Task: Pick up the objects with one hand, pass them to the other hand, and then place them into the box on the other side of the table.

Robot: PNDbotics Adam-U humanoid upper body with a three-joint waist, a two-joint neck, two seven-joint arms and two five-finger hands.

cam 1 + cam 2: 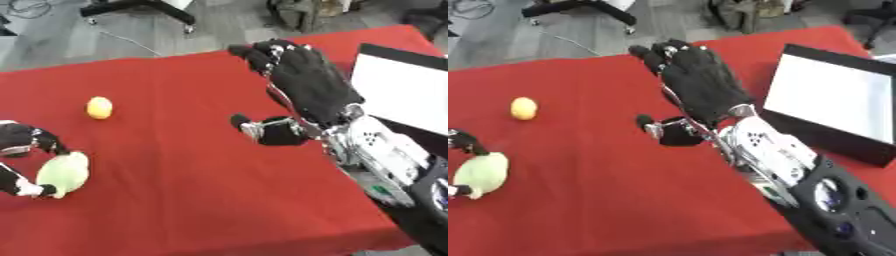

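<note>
My left hand (19, 145) is curled around the pale green object (63, 173); my right hand (302, 82), fingers relaxed and empty, waits well apart to its right.

A grey floor (52, 45) fills the far side of the scene, from ten o'clock round to one o'clock. At about eleven to twelve o'clock stands the black base of a wheeled chair (144, 10), its legs spread and small castors touching the floor. A thin pale cable (127, 42) trails across the grey near it, and a loose tangle of cable lies in the ten o'clock corner. At one o'clock a dark bag or bundle (302, 12) rests on the floor. The light is even and soft, without hard shadows
</note>
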